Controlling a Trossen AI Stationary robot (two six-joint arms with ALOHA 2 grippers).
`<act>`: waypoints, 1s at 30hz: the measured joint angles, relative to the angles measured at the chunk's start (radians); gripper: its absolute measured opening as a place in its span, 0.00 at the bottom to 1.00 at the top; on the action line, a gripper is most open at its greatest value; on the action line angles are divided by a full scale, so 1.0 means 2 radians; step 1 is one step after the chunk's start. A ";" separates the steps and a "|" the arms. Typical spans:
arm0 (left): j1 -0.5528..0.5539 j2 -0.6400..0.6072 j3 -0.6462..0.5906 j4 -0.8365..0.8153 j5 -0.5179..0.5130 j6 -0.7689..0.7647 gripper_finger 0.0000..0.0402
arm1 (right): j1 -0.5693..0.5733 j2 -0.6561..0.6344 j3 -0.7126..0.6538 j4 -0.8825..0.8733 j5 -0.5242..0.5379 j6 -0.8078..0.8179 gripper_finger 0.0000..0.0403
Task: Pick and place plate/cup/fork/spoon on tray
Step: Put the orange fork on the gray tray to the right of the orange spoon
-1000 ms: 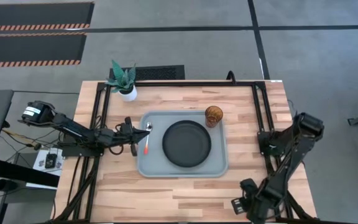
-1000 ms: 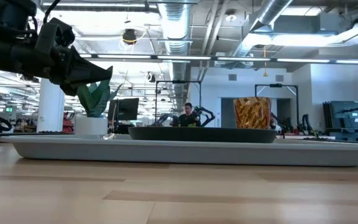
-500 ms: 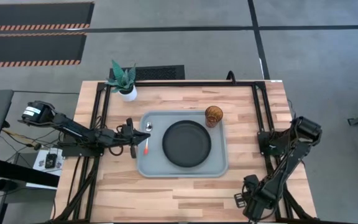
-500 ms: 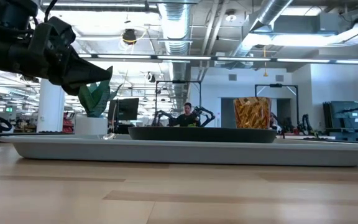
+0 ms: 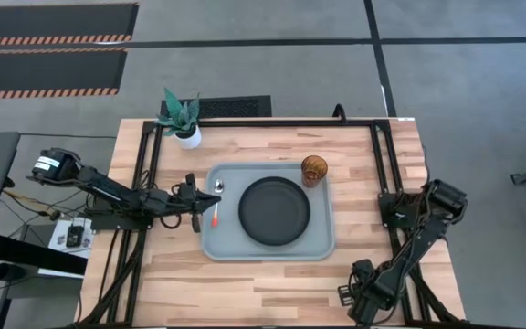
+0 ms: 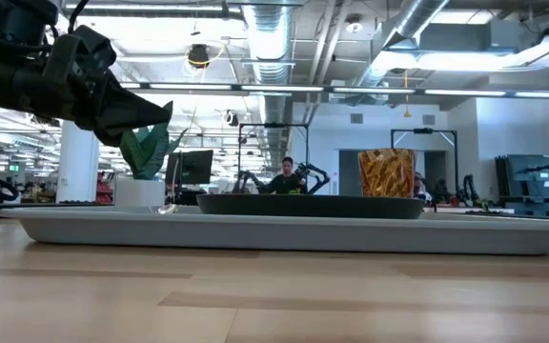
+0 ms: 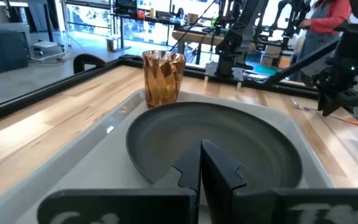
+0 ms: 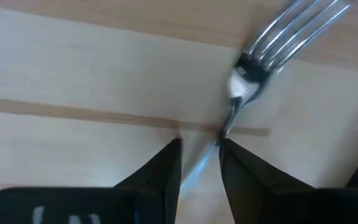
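The pale tray lies mid-table. The black plate sits in it, the amber cup stands in its far right corner, and the spoon lies along its left side. My left gripper is shut and empty, hovering at the tray's left edge beside the spoon; its wrist view looks over the plate toward the cup. My right gripper is at the table's near edge, right of the tray, closing on the fork, whose silver prongs lie over the bare wood. My right gripper is closing on the fork's thin silver neck, just behind the pronged head, with its two fingers. The fingers come from above, pointing down. The neck runs slantwise through the narrow gap. The fork still lies on the table.
A white pot with a green plant stands at the table's far left. Black frame rails run along both table sides. Bare wood lies in front of the tray.
My right gripper has come down closer to the table at the near edge.
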 joint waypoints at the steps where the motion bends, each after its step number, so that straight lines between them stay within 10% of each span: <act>1: 0.000 0.000 0.000 -0.001 0.000 0.000 0.00 | 0.000 0.000 0.000 0.000 0.002 0.000 0.33; 19: 0.000 0.000 0.001 -0.001 -0.001 -0.001 0.00 | -0.003 -0.001 0.020 0.004 0.051 -0.046 0.03; 30: 0.000 0.000 0.001 0.000 -0.011 0.002 0.00 | -0.088 -0.001 0.136 -0.068 0.093 -0.219 0.03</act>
